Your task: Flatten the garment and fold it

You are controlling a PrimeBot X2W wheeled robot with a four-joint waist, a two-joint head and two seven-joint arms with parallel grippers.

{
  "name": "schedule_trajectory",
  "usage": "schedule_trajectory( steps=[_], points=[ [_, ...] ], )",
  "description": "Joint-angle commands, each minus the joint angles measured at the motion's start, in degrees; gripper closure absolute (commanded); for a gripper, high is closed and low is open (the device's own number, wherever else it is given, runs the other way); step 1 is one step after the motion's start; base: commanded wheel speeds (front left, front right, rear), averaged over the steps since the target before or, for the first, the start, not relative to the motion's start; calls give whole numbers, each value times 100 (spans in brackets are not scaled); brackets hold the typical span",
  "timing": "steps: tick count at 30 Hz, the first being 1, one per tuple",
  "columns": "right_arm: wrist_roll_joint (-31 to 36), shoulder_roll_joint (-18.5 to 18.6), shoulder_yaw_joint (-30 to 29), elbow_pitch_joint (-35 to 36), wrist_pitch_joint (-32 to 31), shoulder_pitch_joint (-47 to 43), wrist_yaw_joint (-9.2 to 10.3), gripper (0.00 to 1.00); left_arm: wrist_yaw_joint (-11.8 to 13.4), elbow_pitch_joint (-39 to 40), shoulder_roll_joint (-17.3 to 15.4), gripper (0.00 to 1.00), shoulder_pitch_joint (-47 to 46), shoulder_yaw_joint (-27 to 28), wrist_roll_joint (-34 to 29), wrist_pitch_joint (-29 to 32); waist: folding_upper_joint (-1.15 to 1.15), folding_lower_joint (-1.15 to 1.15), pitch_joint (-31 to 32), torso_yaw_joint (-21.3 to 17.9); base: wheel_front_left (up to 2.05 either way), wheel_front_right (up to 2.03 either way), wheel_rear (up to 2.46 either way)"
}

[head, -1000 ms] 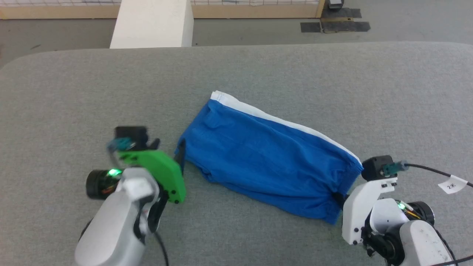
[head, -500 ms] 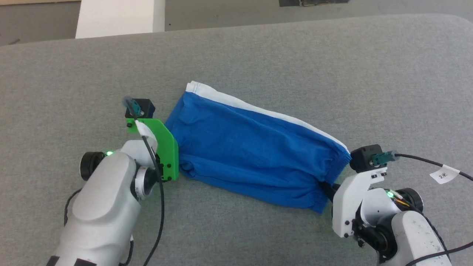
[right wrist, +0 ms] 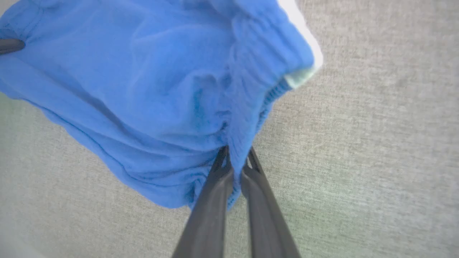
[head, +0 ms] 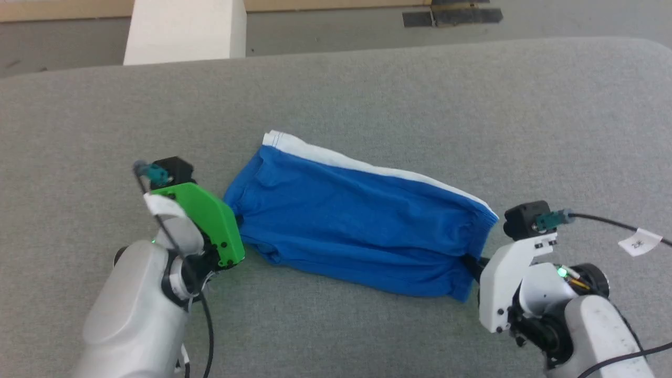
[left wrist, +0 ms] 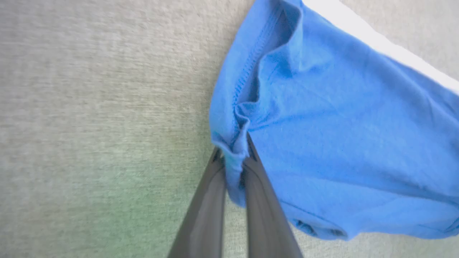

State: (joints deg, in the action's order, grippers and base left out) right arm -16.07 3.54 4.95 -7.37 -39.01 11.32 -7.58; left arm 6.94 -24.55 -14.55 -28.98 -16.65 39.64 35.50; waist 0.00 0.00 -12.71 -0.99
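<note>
The garment (head: pixel 357 226), bright blue shorts with a white stripe along the far edge, lies stretched left to right on the grey table. My left gripper (head: pixel 239 220) sits at its left hem; in the left wrist view the gripper (left wrist: pixel 233 152) is shut on a pinch of blue hem (left wrist: pixel 235 143). My right gripper (head: pixel 472 265) sits at the gathered waistband end; in the right wrist view the gripper (right wrist: pixel 236 157) is shut on the waistband (right wrist: pixel 251 104). The left gripper's dark tip (right wrist: pixel 10 46) shows at the cloth's far end.
The grey felt table (head: pixel 367 105) extends widely around the shorts. Beyond its far edge stand a white block (head: pixel 184 31) and the floor with dark mats (head: pixel 451 16). A cable with a white tag (head: pixel 638 241) trails from my right wrist.
My left gripper has come up to the left hem of the shorts and shut on it. The right gripper keeps its grip on the waistband. The head view has shifted.
</note>
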Motion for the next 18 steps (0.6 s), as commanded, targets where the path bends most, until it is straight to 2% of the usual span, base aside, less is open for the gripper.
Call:
schedule_trajectory(
  steps=[1,4,10,13,18],
  points=[
    [-140,109,15,81,-43,157,9,100,-30,209,-40,100,187,108,102,-132,0,0,231,100,0,0,0],
    [-389,495,166,132,-130,242,9,100,12,930,-59,100,685,326,189,-553,0,0,413,153,0,0,0],
    [-934,1143,171,63,-598,110,9,100,364,2221,150,100,2164,462,363,-903,0,0,584,362,0,0,0],
    [-1110,1379,78,3,-898,-45,9,100,517,2547,371,100,2800,340,451,-926,0,0,618,466,0,0,0],
    [-1152,1593,-67,-157,-1153,-245,9,100,576,2508,604,100,3331,47,546,-821,0,0,620,559,0,0,0]
  ],
)
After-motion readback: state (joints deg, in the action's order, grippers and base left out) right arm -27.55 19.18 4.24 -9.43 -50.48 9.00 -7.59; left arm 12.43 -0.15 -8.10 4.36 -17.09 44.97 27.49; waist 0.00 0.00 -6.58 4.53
